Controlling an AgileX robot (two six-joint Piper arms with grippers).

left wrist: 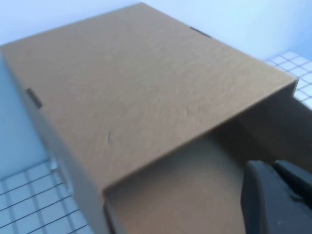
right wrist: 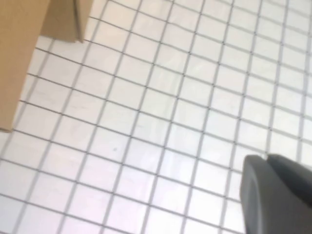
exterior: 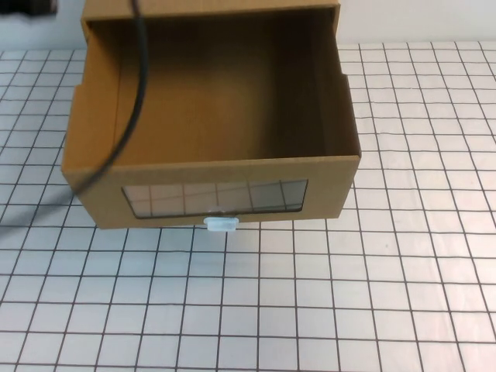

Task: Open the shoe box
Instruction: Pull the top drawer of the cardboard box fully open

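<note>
Shoe box (exterior: 209, 116) at twelve o'clock on the table (right wrist: 161, 122), already pulled open. My right gripper (right wrist: 280, 195), jaws together, hangs over bare table beside it. My left gripper (left wrist: 278, 200) is above the box, and its state I cannot tell. I judge it best to back away wide without nudging the box.

Dark grey grippers (left wrist: 274, 170) (right wrist: 268, 162), black cable (exterior: 133, 93)

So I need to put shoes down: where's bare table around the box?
Bare grid table in front of the shoe box and to its right. Crowded at its left, where a black cable crosses. Left gripper hangs above the open box; right gripper, fingers shut, over bare table.
</note>
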